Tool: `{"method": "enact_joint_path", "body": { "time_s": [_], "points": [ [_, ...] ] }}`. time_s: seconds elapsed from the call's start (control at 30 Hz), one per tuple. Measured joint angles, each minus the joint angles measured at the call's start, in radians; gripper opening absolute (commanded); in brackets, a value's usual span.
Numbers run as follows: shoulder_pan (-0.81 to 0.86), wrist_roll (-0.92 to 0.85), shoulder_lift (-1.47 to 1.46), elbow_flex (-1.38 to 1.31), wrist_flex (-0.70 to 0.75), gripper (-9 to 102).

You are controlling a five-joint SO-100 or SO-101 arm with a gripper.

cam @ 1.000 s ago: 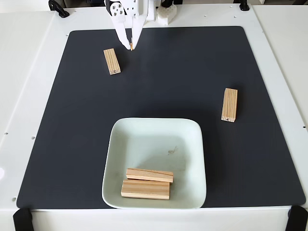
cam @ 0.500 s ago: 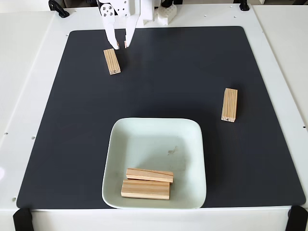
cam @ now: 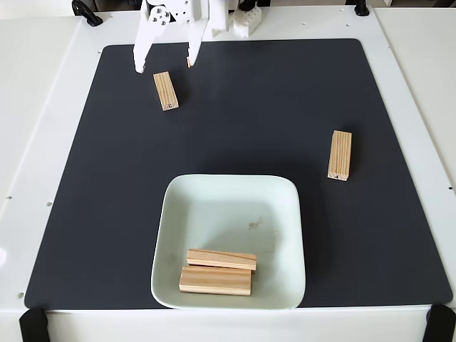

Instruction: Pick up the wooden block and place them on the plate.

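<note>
A pale mint square plate (cam: pixel 281 203) lies near the front of the black mat and holds two wooden blocks (cam: pixel 221 258) (cam: pixel 214 281) side by side in its front half. A third wooden block (cam: pixel 165 90) lies on the mat at the back left. Another wooden block (cam: pixel 340 154) lies at the right. My white gripper (cam: pixel 164 66) hangs open just behind the back-left block, its fingertips spread wider than the block and apart from it, with nothing between them.
The black mat (cam: pixel 92 178) covers most of the white table. The arm's base and a white fitting (cam: pixel 247 20) stand at the back edge. Black clamps (cam: pixel 85 11) sit at the table's corners.
The gripper has shifted left toward the back-left block and its fingers have spread from nearly shut to wide open. The blocks and plate have not moved.
</note>
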Motion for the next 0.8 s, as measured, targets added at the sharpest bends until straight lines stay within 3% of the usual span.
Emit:
{"method": "enact_joint_path", "body": {
  "time_s": [0.57,0.8],
  "points": [
    [0.106,-0.077,-0.195,-0.006,-0.129,38],
    [0.101,-0.104,-0.261,-0.071,-0.137,22]
  ]
}}
